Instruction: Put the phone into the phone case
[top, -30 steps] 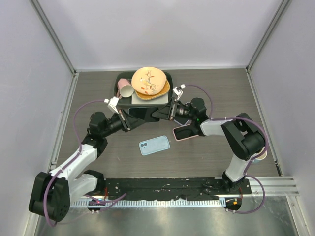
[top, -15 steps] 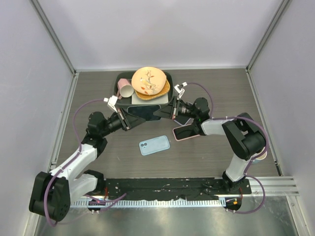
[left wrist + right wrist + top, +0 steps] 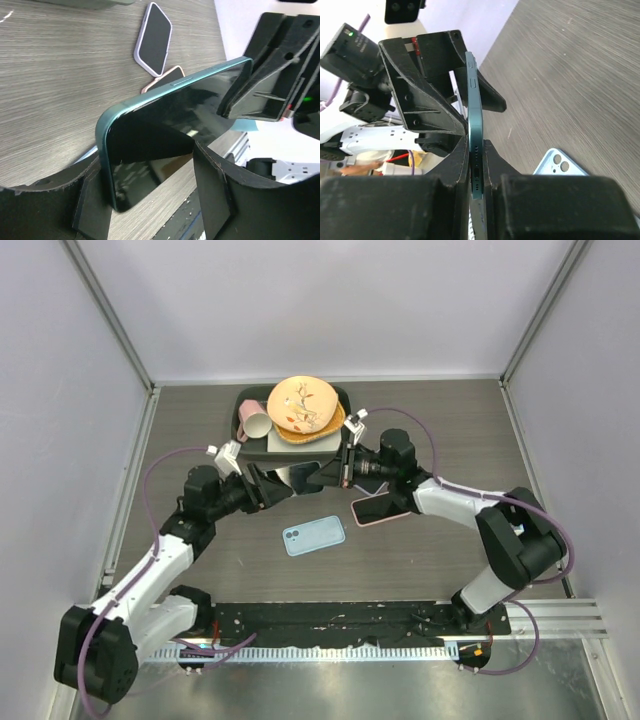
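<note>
A teal phone [image 3: 302,476] hangs in the air between both grippers, above the table's middle. My right gripper [image 3: 477,165] is shut on the phone's [image 3: 472,125] bottom end, pinching its front and back. My left gripper [image 3: 150,185] is open around the other end. There the phone [image 3: 170,115] rests against one finger [image 3: 90,200], with a gap to the other finger [image 3: 212,185]. The light blue phone case [image 3: 313,535] lies flat on the table below, its camera holes showing [image 3: 562,167].
A second phone in a pink case [image 3: 380,509] lies on the table just right of the blue case. At the back a black tray [image 3: 243,400] holds stacked plates [image 3: 303,405] and a pink cup [image 3: 254,423]. Grey walls enclose the table.
My right gripper has closed on the phone and my left gripper's jaws have opened off it. My left arm shifted slightly left, and my right elbow swung right and toward the front.
</note>
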